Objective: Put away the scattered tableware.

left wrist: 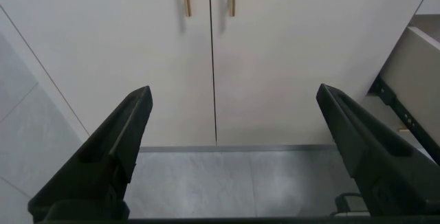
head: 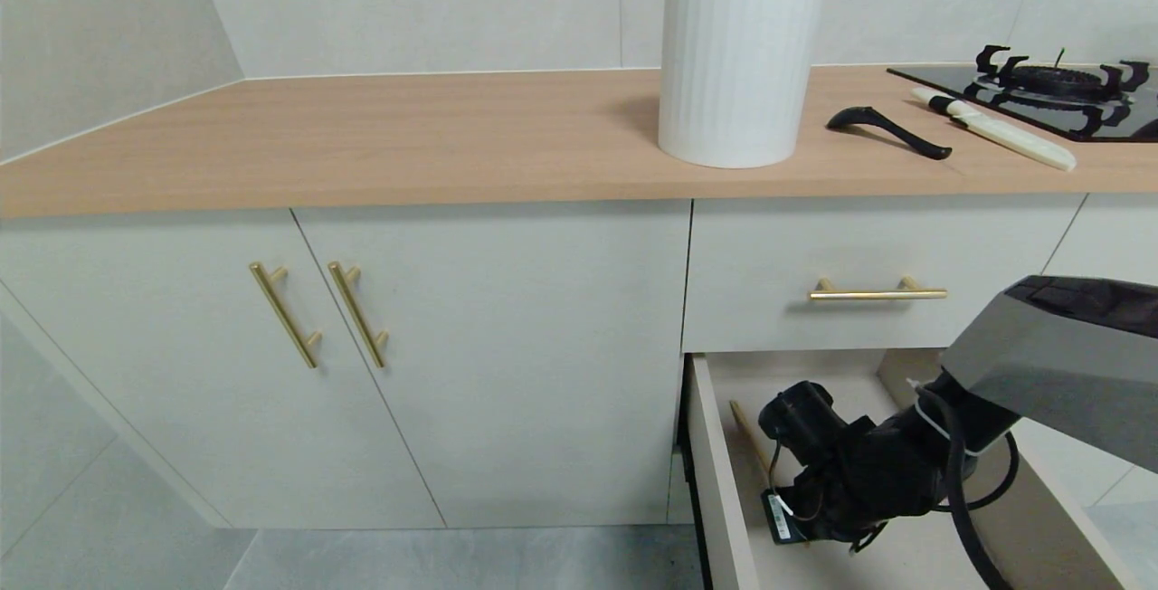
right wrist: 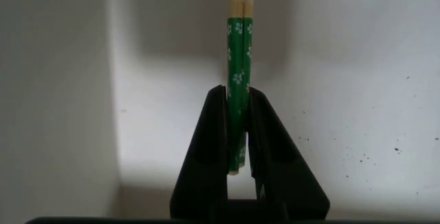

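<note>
Down in the open drawer [head: 716, 481], right end effector [right wrist: 238, 99] pinches chopsticks [right wrist: 239, 52]; left end effector [left wrist: 232, 95] gapes.

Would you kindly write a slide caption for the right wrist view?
Right gripper shut on green-ended chopsticks inside the open drawer.

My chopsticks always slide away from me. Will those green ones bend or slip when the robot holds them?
Probably stiff: the chopsticks run straight out of the right gripper with no sag. They look thin, so they are likely light. The two are pinched side by side, so one might slide past the other.
</note>
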